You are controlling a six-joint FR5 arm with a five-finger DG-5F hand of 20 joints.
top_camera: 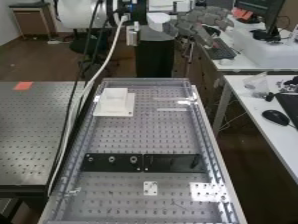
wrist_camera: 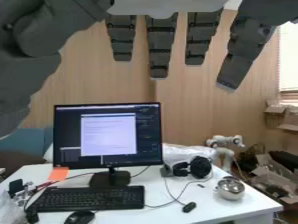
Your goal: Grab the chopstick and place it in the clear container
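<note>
Hanging beyond the far end of the bench (top_camera: 153,137), the hand (top_camera: 199,24) points out to the right, level with the wrist rather than down at the perforated top. Its fingers (wrist_camera: 159,47) are straight and spread, the thumb (wrist_camera: 26,60) stands well off to one side, and nothing is held or touched. Two pale strips (top_camera: 172,98) lie near the bench's far right, right of a white block (top_camera: 114,101), their long axes running left to right. Either may be the chopstick, or mere glare; one cannot tell which. They sit nearer and lower than the hand, well apart from it, so the coming move probably turns on bringing the fingers nearer and down, then closing across that axis. Where the clear container stands is likewise uncertain.
</note>
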